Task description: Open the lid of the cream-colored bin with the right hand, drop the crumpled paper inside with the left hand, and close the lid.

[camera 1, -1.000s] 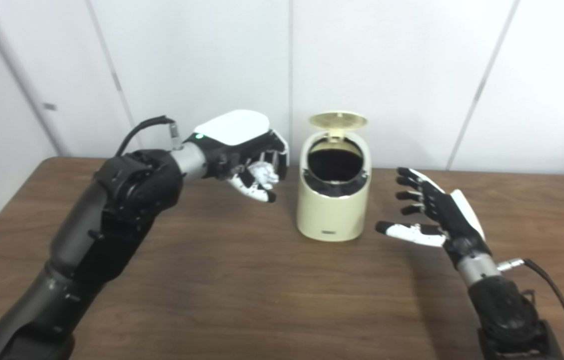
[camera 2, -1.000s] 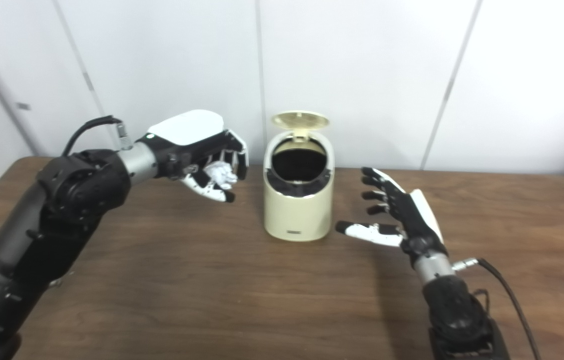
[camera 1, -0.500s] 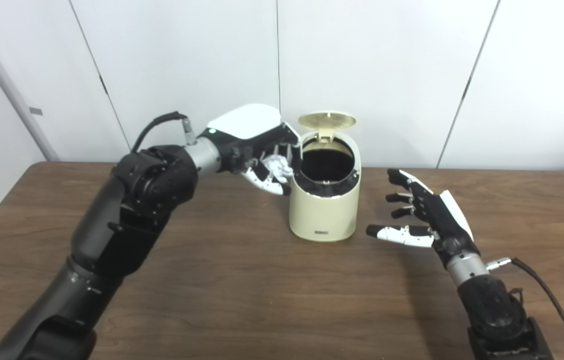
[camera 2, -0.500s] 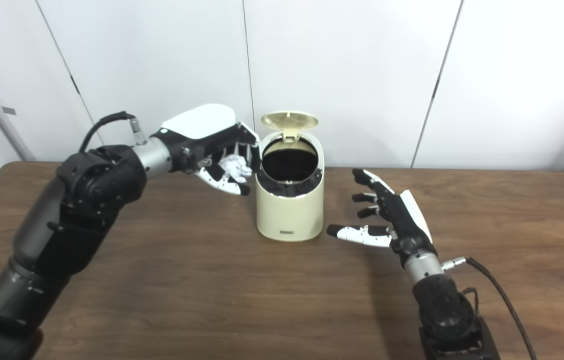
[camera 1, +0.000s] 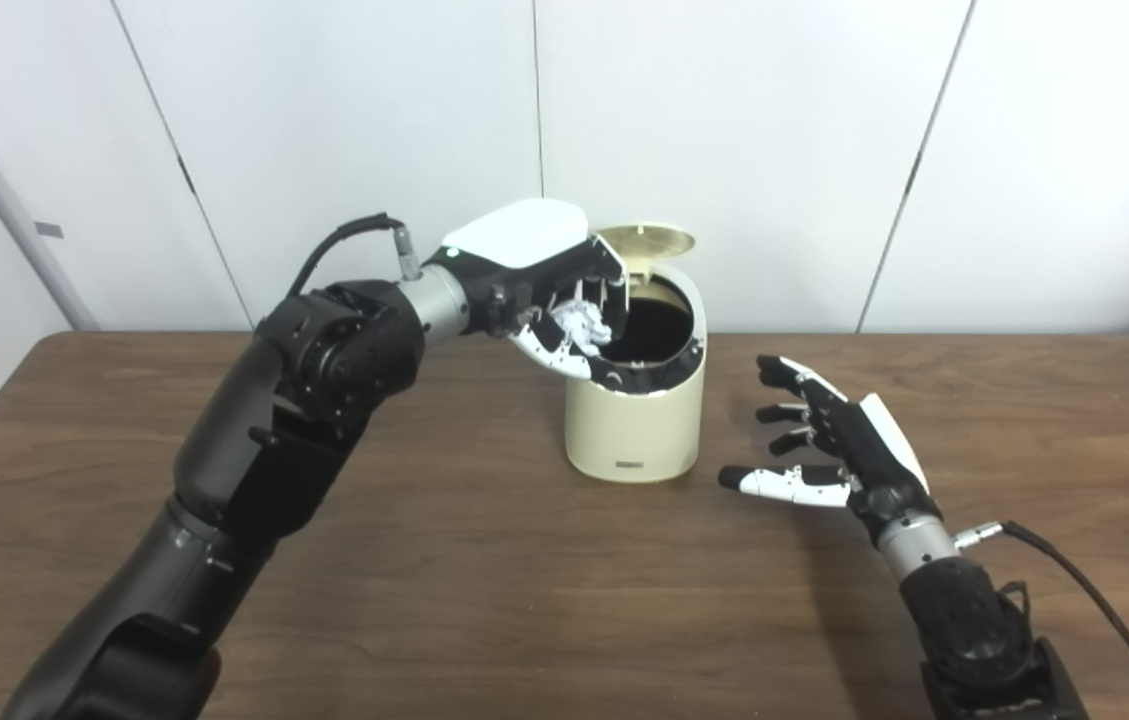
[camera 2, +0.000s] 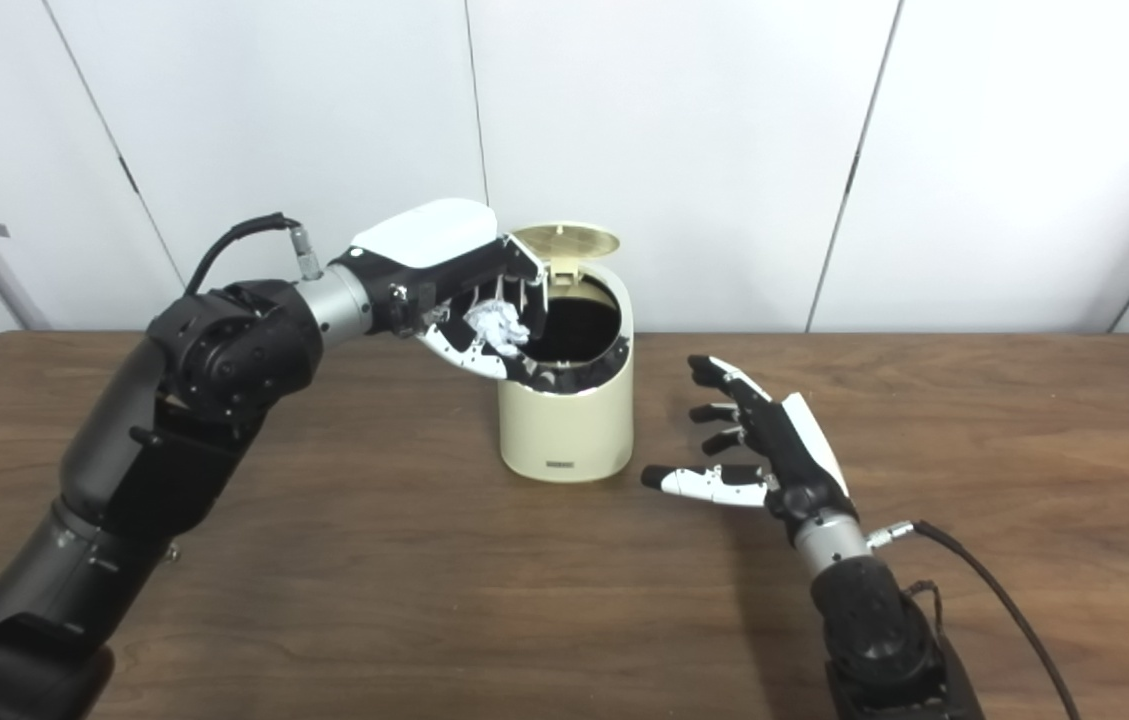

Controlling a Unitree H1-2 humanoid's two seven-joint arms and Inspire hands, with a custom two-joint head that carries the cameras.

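The cream-colored bin (camera 1: 634, 430) stands on the wooden table near the back wall. Its round lid (camera 1: 649, 240) is tipped up and open, showing the dark inside. My left hand (camera 1: 544, 290) is shut on the crumpled white paper (camera 1: 579, 322) and holds it over the left rim of the bin's mouth. The paper also shows in the right eye view (camera 2: 497, 322). My right hand (camera 1: 829, 440) is open and empty, fingers spread, just right of the bin and a little above the table, not touching it.
The brown wooden table (camera 1: 484, 580) runs to the white panelled wall behind the bin. A black cable (camera 1: 1084, 590) trails from my right wrist over the table's right front.
My left hand has carried the paper rightward from beside the bin to over its open mouth. The right hand stays open beside the bin. The camera has shifted a little.
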